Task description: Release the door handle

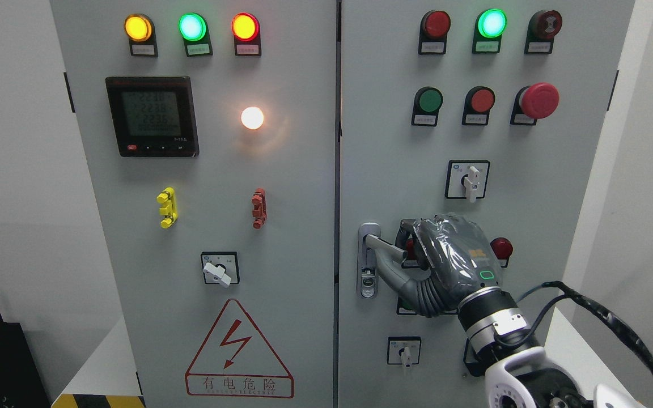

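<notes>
Door handle (pixel 382 249) of grey metal sits on the right door of the grey steel control cabinet (pixel 281 187), low on that door and just beside the centre seam, on a silver upright lock plate (pixel 368 260). From the plate its lever runs rightward and a little downward, so its long axis lies close to level, with its free end toward our hand.

Our right hand (pixel 451 263), dark grey and wrapped in clear film, comes up from the lower right corner on a white forearm with a silver wrist ring (pixel 494 320). The back of the hand faces us, tilted up and to the left. The thumb (pixel 403 283) reaches left beneath the lever and appears to touch its underside, while the curled fingers (pixel 408 232) sit just beyond the lever's right end. We read this as a loose wrap around the handle rather than a tight clench, though the hand hides the contact itself.

The lever's far end is in view, just left of the curled fingers. A red round push button (pixel 501 247) peeks out at the hand's right edge, and black label frames beneath are partly masked. A black cable (pixel 598 311) loops off the wrist and runs out at the right edge. Our left arm does not show.
</notes>
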Action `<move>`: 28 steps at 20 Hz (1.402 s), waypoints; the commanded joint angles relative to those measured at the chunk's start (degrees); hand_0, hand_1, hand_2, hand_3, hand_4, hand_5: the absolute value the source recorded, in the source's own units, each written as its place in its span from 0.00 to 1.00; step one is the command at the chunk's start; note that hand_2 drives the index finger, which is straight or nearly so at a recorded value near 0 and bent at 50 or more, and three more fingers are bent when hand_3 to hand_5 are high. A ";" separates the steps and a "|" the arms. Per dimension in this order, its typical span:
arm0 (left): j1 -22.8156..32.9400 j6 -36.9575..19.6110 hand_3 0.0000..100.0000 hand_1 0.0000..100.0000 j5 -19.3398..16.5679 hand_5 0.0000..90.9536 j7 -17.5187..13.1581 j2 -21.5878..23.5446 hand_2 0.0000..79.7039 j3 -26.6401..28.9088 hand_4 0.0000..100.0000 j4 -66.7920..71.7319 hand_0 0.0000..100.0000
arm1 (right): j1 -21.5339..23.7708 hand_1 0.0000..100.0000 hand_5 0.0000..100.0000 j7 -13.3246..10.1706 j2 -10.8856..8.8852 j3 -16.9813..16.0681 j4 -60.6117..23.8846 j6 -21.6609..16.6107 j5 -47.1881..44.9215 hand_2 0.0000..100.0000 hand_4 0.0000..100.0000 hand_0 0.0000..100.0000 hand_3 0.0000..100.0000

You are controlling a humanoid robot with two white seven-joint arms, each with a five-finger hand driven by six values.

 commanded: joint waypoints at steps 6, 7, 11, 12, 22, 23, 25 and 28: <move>0.00 -0.01 0.00 0.39 0.06 0.00 0.04 0.00 0.00 0.06 0.00 -1.76 0.12 | 0.00 0.34 1.00 -0.05 0.09 0.01 0.01 0.05 0.00 0.67 0.97 0.54 1.00; 0.00 -0.01 0.00 0.39 0.06 0.00 0.04 0.00 0.00 0.06 0.00 -1.76 0.12 | 0.00 0.34 1.00 -0.05 0.35 0.01 0.01 0.05 0.00 0.68 0.97 0.54 1.00; 0.00 -0.01 0.00 0.39 -0.03 0.00 0.04 0.00 0.00 0.06 0.00 -1.76 0.12 | 0.09 0.34 1.00 -0.05 0.44 0.09 0.01 0.05 0.00 0.69 0.97 0.54 1.00; 0.00 -0.01 0.00 0.39 -0.03 0.00 0.04 0.00 0.00 -0.02 0.00 -1.76 0.12 | 0.09 0.34 1.00 -0.05 0.44 0.01 0.01 0.05 0.00 0.69 0.97 0.54 1.00; 0.00 -0.01 0.00 0.39 0.06 0.00 0.04 0.00 0.00 0.06 0.00 -1.76 0.12 | 0.09 0.34 1.00 -0.23 0.44 0.01 0.01 0.05 0.00 0.69 0.97 0.55 1.00; 0.00 -0.01 0.00 0.39 -0.03 0.00 0.04 0.00 0.00 -0.02 0.00 -1.76 0.12 | 0.00 0.34 1.00 -0.23 0.44 0.01 0.01 0.05 0.00 0.70 0.97 0.55 1.00; 0.00 -0.01 0.00 0.39 -0.03 0.00 0.04 0.00 0.00 -0.02 0.00 -1.76 0.12 | 0.09 0.34 1.00 -0.31 0.44 0.01 0.01 0.05 0.00 0.70 0.97 0.55 1.00; 0.00 -0.01 0.00 0.39 -0.03 0.00 0.04 0.00 0.00 0.06 0.00 -1.76 0.12 | 0.00 0.35 1.00 -0.31 0.44 -0.08 0.01 0.05 0.00 0.70 0.97 0.55 1.00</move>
